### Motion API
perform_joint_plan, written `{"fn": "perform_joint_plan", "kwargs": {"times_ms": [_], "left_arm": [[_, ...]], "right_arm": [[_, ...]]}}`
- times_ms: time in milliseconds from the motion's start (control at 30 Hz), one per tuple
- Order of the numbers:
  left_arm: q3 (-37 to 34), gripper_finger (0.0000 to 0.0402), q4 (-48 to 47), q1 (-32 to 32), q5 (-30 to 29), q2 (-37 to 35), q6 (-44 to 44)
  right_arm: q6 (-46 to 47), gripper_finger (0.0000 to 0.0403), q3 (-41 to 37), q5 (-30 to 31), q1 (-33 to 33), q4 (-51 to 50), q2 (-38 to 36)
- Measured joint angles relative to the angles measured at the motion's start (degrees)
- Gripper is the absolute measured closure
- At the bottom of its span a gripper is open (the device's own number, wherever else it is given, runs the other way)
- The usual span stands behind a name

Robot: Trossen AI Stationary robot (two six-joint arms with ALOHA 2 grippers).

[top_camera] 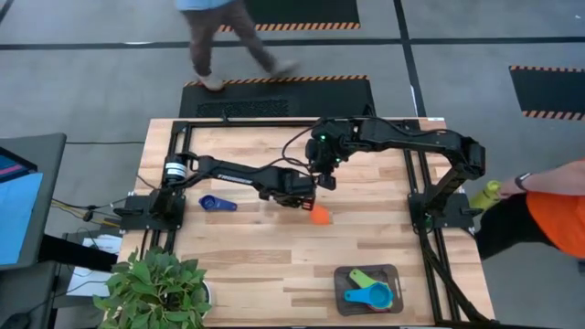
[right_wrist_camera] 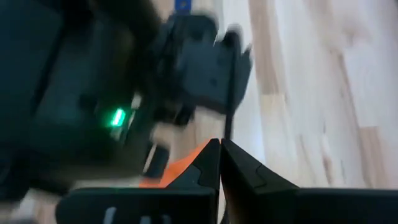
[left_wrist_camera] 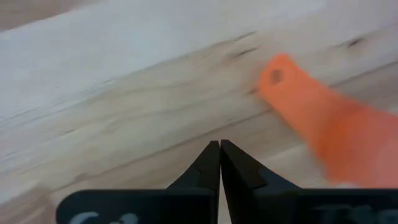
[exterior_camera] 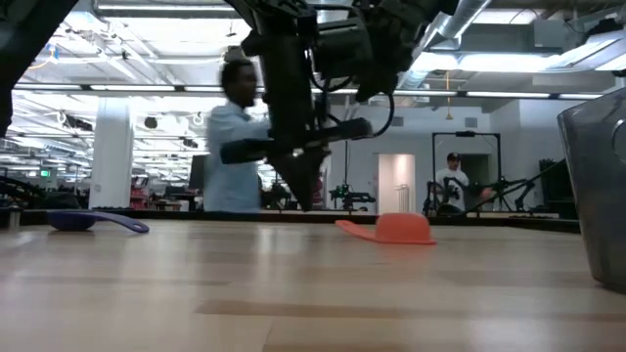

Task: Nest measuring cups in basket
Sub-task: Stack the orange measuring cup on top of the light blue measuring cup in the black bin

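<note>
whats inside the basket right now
In the basket, near the table's front right corner, lie a green cup and a blue cup. Whether anything smaller is nested beneath them cannot be seen.

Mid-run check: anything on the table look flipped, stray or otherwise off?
Yes. The orange cup lies mouth-down mid-table, handle flat on the wood in the low view, right by the shut left gripper. A blue cup sits alone far left, well away from the basket, which already holds green and blue cups.
</note>
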Motion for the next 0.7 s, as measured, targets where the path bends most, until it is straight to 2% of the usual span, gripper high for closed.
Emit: {"fn": "perform_joint_plan", "kwargs": {"times_ms": [233, 333, 567, 700], "left_arm": [[0.4, 0.0401, -10.4, 0.0, -1.0, 0.0, 2.8], [0.4, 0.0401, -15.2, -0.6, -3.9, 0.0, 3.1], [0.4, 0.0401, -34.6, -4.9, -12.7, -0.6, 5.0], [-0.6, 0.0401, -43.7, -8.0, -15.3, -0.6, 4.4]], "right_arm": [[-4.9, 0.0365, 0.1, -0.1, 0.0, -9.7, -1.6], [-4.6, 0.0365, 0.0, -0.1, 0.0, -14.6, -1.8], [4.8, 0.0365, -0.5, 0.3, 1.1, -17.8, -1.9], [11.1, 0.0365, -0.4, 1.5, 2.6, -16.2, -1.8]]}}
